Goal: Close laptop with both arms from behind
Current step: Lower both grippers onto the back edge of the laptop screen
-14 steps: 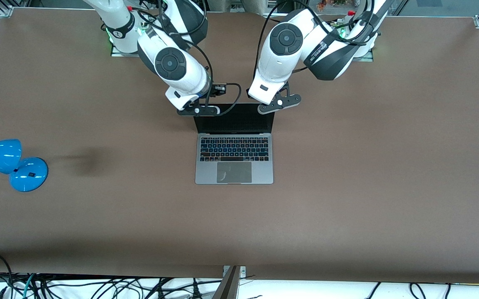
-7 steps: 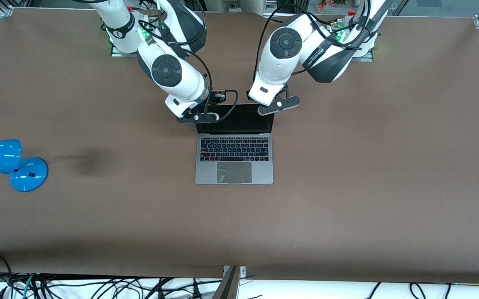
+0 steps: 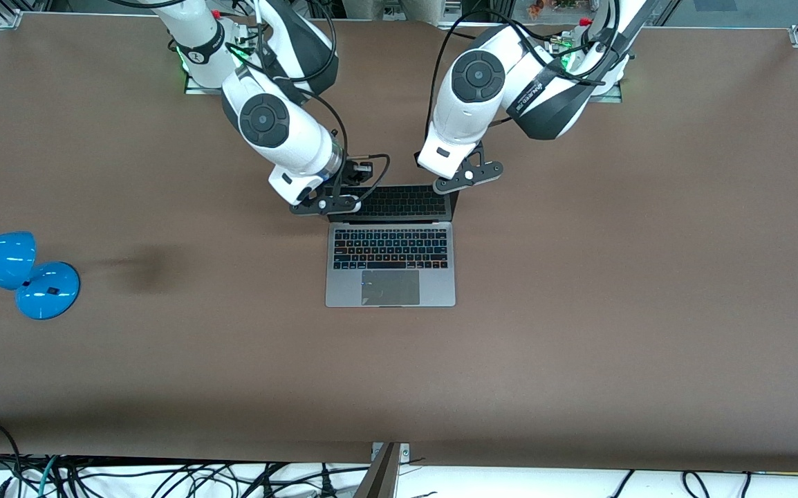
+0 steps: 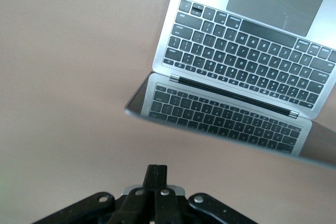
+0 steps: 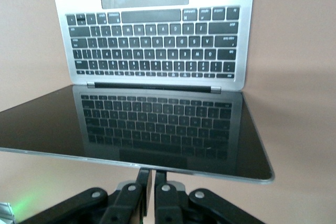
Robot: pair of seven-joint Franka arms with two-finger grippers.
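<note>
Front view: both arms reach down from their bases at the top edge of the bench (image 3: 613, 290) and bend toward its middle. The right pincer (image 3: 325, 205) sits at one top corner of the lid of the laptop (image 3: 391, 266), toward the right arm's end; the left pincer (image 3: 468, 176) sits at the other top corner, toward the left arm's end. The laptop lies directly below the 2 pincers, base flat on the bench, trackpad edge toward the front camera and hinge toward the arms' bases. Its long axis runs across the bench, from one arm's end to the other. The lid is tipped back, away from the keys. It is slim and silver-grey, with black keys and a grey trackpad.

Left wrist view: the left pincer (image 4: 156, 174) has its fingers pressed together, pinching nothing, just off the lid's top edge. The dark screen mirrors the keyboard.

Right wrist view: the right pincer (image 5: 148, 178) is slightly open, its tips at the lid's edge; whether they touch it I cannot tell.
</note>
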